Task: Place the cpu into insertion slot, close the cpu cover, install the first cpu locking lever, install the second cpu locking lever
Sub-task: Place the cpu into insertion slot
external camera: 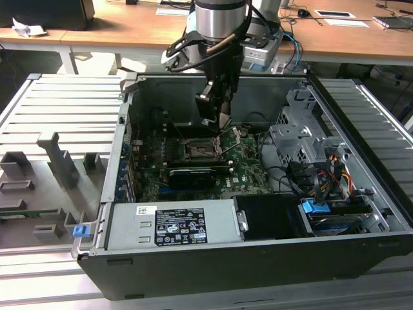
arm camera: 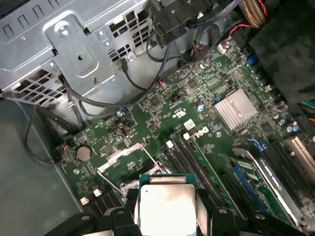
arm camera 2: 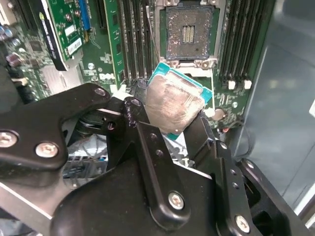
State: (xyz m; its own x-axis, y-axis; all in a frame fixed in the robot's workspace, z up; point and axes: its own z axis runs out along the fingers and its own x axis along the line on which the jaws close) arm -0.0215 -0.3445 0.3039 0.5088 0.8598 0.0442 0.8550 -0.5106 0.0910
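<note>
While end effector (arm camera 2: 168,117) grips cpu (arm camera 2: 174,104), second wrist view shows insertion slot (arm camera 2: 189,32)

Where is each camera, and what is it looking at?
Exterior view: off the arm, looking down into the open computer case; the arm shows.
First wrist view: on the wrist, looking over the motherboard; the black jaws show, gripping the cpu.
Second wrist view: on the wrist, facing the empty socket; jaws and cpu show.
Both wrist views share the held cpu.

Dull smeared metal cpu (arm camera 2: 173,103), matt black gripper (arm camera 2: 167,120) (shiny metal screws), glossy green motherboard (arm camera: 162,110)
</note>
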